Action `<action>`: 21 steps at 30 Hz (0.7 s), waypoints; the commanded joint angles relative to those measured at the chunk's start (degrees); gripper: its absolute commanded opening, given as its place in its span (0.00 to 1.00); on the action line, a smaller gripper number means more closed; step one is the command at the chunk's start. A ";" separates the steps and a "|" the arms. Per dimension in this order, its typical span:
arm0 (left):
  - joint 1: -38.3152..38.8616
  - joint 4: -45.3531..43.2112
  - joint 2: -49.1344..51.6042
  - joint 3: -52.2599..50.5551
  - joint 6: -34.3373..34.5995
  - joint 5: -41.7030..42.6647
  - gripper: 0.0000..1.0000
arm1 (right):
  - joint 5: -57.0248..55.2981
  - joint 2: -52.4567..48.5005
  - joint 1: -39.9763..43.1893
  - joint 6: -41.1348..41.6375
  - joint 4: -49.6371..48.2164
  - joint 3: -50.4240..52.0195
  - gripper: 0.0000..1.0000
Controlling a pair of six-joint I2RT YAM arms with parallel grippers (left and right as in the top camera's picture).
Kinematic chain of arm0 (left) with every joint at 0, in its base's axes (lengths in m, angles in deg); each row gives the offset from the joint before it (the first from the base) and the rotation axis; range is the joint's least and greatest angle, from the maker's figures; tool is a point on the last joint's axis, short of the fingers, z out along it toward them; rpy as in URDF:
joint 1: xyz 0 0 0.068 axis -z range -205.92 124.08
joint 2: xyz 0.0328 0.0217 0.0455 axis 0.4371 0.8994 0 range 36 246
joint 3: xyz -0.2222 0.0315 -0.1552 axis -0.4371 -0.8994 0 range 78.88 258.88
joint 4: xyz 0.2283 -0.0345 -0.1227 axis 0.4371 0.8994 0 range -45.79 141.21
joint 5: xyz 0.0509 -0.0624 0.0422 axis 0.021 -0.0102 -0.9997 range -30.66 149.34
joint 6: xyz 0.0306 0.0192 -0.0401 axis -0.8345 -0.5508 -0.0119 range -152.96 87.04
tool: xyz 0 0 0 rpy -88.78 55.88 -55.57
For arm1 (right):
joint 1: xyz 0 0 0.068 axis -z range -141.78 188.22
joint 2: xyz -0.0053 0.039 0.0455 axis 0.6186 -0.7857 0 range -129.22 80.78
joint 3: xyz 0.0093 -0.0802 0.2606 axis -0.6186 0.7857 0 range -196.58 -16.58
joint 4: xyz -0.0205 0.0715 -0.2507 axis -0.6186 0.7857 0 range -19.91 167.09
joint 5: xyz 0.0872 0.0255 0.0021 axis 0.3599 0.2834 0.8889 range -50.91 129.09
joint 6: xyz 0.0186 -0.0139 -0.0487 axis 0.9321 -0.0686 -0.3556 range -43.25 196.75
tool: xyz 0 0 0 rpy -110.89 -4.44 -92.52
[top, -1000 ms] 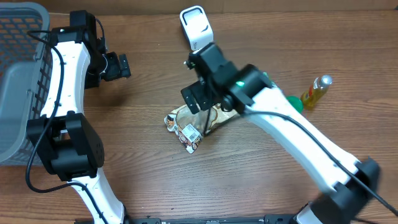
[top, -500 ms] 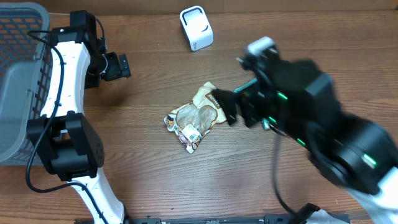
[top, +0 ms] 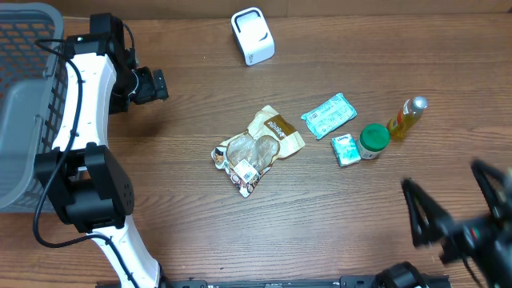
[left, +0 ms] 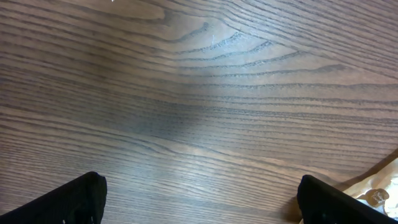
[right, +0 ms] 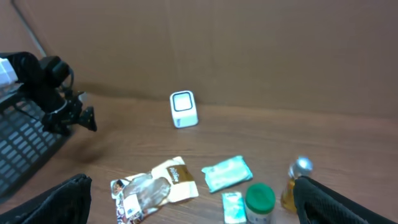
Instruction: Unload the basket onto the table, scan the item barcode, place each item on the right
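Black fingers of your right gripper stand wide apart and hold nothing. It is at the near right corner of the table, blurred in the overhead view and well apart from every item. Your left gripper is also spread wide and empty, over bare wood at the far left, just beside the grey basket. Going outward, the snack bag lies flat in the middle of the table, with a white barcode label face up at its near corner; I judge that this is the item to scan. The white scanner stands at the far edge, well apart from the bag. Please be careful here: the bag is thin and lies flat on the wood, so the fingers can slide over the film or pinch only a fold, and then it may slip. A grip on the near corner would cover the label. If your right arm sweeps low on the way, it can knock over the yellow bottle or push the green-lidded jar, the teal packet and the smaller sachet beside it. About the containers: the visible part of the basket shows nothing inside, the jar is closed so I cannot tell its content, the bottle holds yellow liquid, and pale pieces show through the bag.
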 commanded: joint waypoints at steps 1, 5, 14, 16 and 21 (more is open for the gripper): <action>0.02 -0.04 -0.74 0.35 -0.22 -0.39 1.00 | 1.81 8.00 2.62 0.37 -2.14 6.99 1.00; 0.02 -0.04 -0.74 0.35 -0.22 -0.39 1.00 | 1.79 18.10 4.28 0.35 -8.46 17.33 1.00; 0.02 -0.04 -0.74 0.35 -0.22 -0.39 1.00 | 1.79 34.71 4.85 0.35 -31.06 42.60 1.00; -0.02 -0.04 -0.74 0.35 -0.22 -0.39 0.99 | 1.77 35.82 4.90 0.35 -40.02 48.30 1.00; 0.00 -0.04 -0.74 0.35 -0.22 -0.39 1.00 | 1.77 35.78 5.16 0.35 -66.16 62.86 1.00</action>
